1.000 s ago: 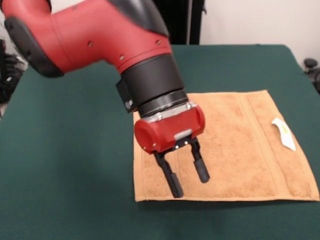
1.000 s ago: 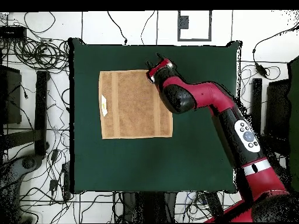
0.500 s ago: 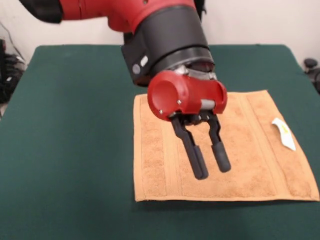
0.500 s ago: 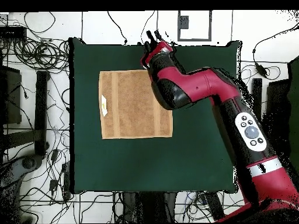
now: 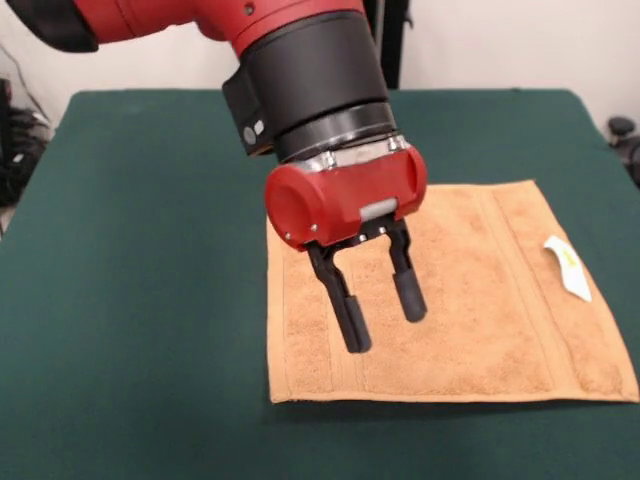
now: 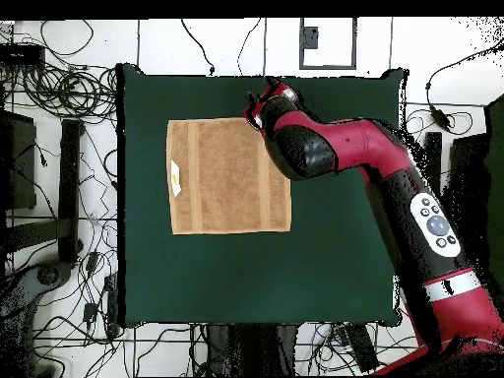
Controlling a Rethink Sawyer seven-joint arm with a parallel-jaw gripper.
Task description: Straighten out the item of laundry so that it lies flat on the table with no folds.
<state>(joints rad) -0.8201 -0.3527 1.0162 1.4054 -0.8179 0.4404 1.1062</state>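
**A:** What was the biggest thing in sight?

**B:** The table point(image 5: 130, 300), covered in dark green cloth. In the overhead view it filled the middle, with pale floor and tangled cables point(image 6: 59, 94) round it, thickest toward nine and ten o'clock.

**A:** And the arm?

**B:** The red and black arm point(image 6: 394, 187) came in from about five o'clock in the overhead view, ran up along the table's three o'clock edge, bent, and reached across toward twelve. In the front view its thick black wrist section dropped in from eleven o'clock, tilted, with the red gripper housing under it.

**A:** Where was the towel?

**B:** The towel point(image 5: 480, 310) lay spread flat on the table, roughly square, with border bands running along it. In the overhead view it sat toward ten o'clock from the table's middle. I saw no folds in the part that showed; the arm hid one corner in the front view.

**A:** How did the gripper stand?

**B:** The gripper point(image 5: 380, 310) pointed down toward six o'clock over the towel's nine o'clock side in the front view. Its two black fingers point(image 5: 348, 310) were spread apart with a clear gap and nothing between them. The tips were well above the cloth, not touching it.

**A:** Anything smaller?

**B:** A small white label point(image 5: 568, 268) at the towel's three o'clock edge in the front view, lying on the cloth.
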